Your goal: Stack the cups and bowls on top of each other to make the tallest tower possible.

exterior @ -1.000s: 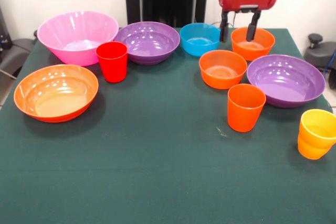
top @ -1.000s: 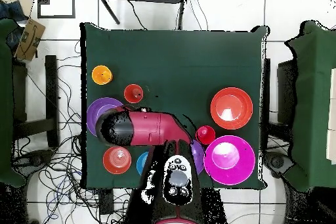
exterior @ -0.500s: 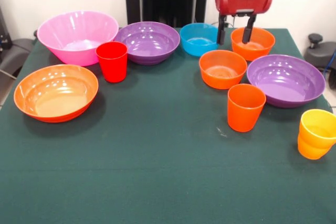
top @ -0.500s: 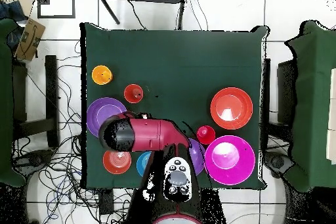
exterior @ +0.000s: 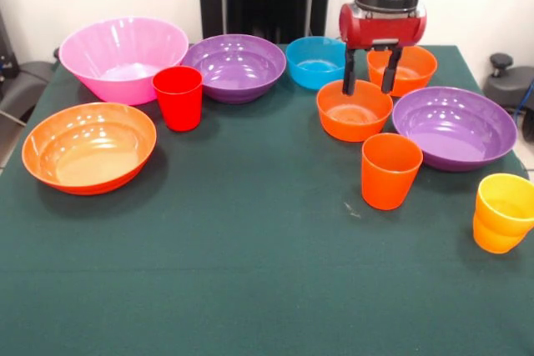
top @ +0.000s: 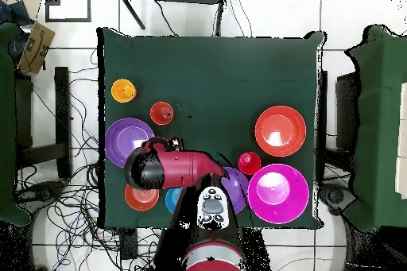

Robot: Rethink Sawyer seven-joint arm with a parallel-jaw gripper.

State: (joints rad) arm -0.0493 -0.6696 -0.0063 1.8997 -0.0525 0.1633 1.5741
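Nearest, the yellow-orange cup is seen by the table's edge; no tower is built. Farther back, the gripper is held open over a small orange bowl, whose far rim is partly hidden by it, as is another orange bowl behind

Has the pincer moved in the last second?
Yes. The pincer moved down, in the front view from the far small orange bowl to the nearer orange bowl's far rim.
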